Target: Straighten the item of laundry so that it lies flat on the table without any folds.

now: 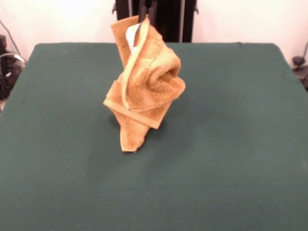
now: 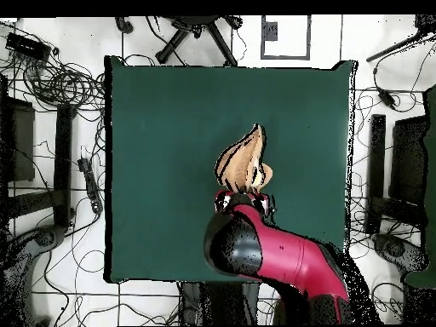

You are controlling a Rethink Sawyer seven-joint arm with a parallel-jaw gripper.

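Observation:
The orange-tan towel (image 1: pixel 147 82) hangs bunched and twisted from my gripper (image 1: pixel 147 17), which is shut on its top edge near the white tag (image 1: pixel 131 33). Only the dark fingertips show, at the picture's top, against the black pedestal. The towel's lowest corner (image 1: pixel 129 144) reaches down to about the dark green table (image 1: pixel 231 144); I cannot tell if it touches. In the overhead view the towel (image 2: pixel 242 160) shows as a narrow bunch near the table's middle (image 2: pixel 162 136), just beyond the red arm (image 2: pixel 289 260), which hides the gripper.
The black pedestal (image 1: pixel 168 19) stands behind the table's far edge. Cables and dark equipment (image 2: pixel 51 94) lie on the floor around the table, with stands at both sides.

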